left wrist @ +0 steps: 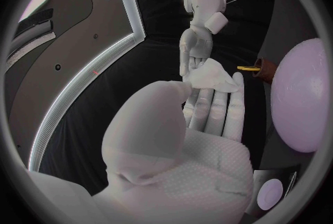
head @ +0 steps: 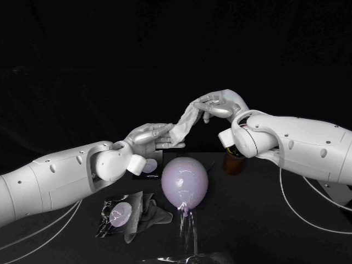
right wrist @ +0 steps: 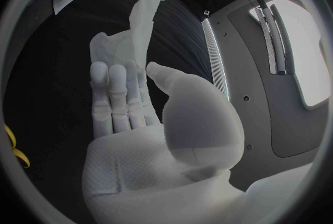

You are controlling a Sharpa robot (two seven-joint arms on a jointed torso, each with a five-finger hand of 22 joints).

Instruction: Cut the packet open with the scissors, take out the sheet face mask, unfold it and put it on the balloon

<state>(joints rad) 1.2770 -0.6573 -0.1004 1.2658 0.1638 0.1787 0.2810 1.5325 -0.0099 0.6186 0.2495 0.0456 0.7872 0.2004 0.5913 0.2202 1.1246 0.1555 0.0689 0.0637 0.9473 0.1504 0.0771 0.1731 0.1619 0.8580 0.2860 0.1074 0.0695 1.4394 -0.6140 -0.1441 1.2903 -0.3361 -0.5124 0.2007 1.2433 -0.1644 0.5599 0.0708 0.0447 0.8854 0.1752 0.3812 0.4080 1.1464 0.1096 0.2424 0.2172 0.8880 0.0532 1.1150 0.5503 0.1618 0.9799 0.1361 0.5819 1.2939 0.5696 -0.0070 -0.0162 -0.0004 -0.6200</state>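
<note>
Black bench (head: 255, 236), dark surroundings. Nearest the robot lies the packet (head: 119, 215), cut open and apparently emptied, just left of the balloon (head: 184, 181) at mid-bench. Above and behind the balloon, the sheet face mask (head: 186, 122) forms a narrow band, not yet spread flat. It is stretched between the left robot hand (head: 150, 136), fingers closed on its lower end, and the right robot hand (head: 218, 104), pinching its upper end. Cutting and extraction appear complete. Unfolding seems under way, and placement on the balloon remains.
</note>
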